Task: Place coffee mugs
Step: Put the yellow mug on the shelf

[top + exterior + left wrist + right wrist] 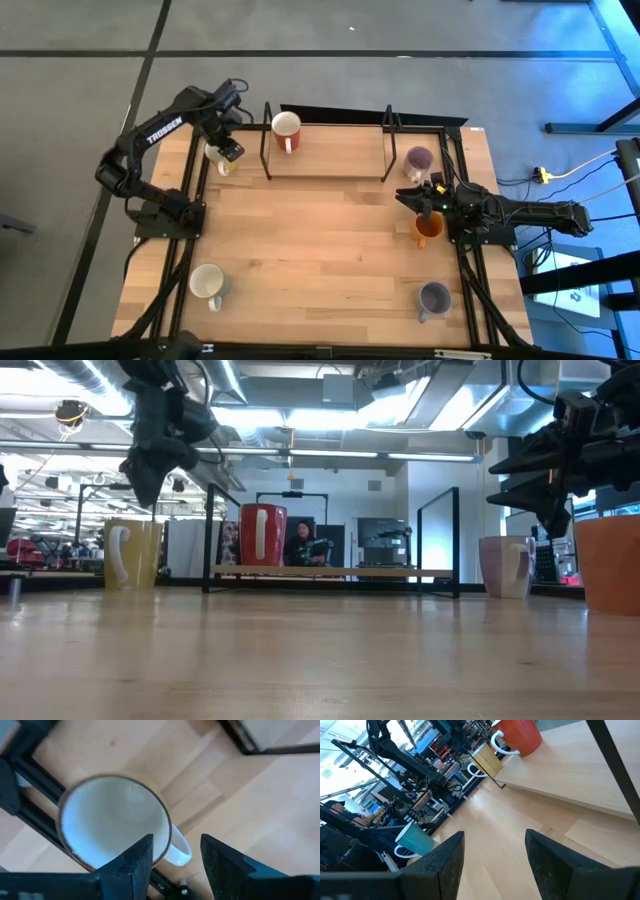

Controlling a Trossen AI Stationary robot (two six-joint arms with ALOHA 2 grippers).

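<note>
Cream mug point(219, 159) at 10 o'clock sits below the spread left gripper point(231, 151); right gripper point(418, 197), at 3 o'clock, spread, holds nothing.

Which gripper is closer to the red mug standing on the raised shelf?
The left. The left gripper hovers over a cream mug just beside the shelf, near the red mug. The right gripper is across the table, above the orange mug.
</note>
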